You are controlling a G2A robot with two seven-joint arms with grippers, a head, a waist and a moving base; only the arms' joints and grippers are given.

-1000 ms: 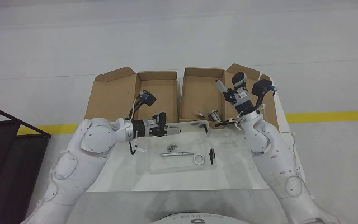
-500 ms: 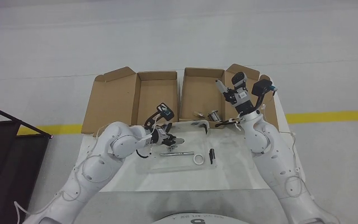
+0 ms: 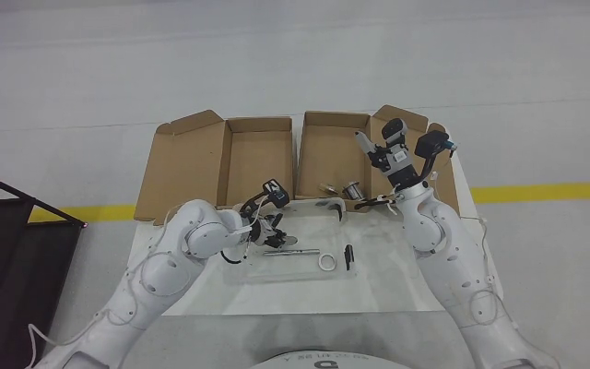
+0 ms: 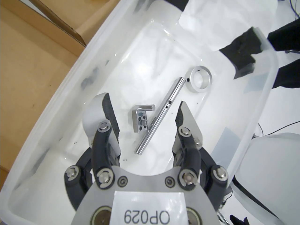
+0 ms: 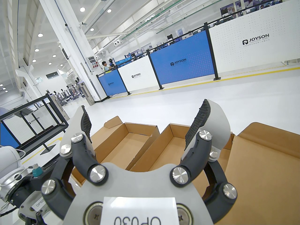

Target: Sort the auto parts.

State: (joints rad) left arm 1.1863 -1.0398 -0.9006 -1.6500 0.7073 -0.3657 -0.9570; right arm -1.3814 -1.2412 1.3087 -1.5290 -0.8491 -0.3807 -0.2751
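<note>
White tabletop in the top view carries two open cardboard boxes side by side, the left box (image 3: 261, 161) and the right box (image 3: 330, 159), with a clear tray (image 3: 304, 275) nearer the robot; the left gripper (image 3: 270, 238) hangs over the tray's left end, beside a steel rod (image 3: 293, 253), a ring (image 3: 326, 263) and a small black part (image 3: 348, 255); the right gripper (image 3: 380, 138) is held high over the right box, jaws spread and empty; a few sorted pieces lie on that box's floor.

Left wrist view: the left gripper (image 4: 143, 103) points down into the tray (image 4: 269, 90), jaws wide apart and holding nothing; between the fingers lie an angled bracket (image 4: 140, 120) and the rod (image 4: 161, 115), touching each other; the ring (image 4: 200, 79) sits just beyond the rod's far end.

Right wrist view: a bright hall with blue and white partitions lies behind the open, empty right gripper (image 5: 145, 106), with the left box (image 5: 138, 139) and right box (image 5: 168, 151) below.

My judgement: the pick is about to begin, and the risk is the pairing; closing here could trap bracket and rod together, or pinch one and flick the other aside; the round rod may roll on the slick plastic, and a descent too deep would jam the fingertips against the tray floor.
</note>
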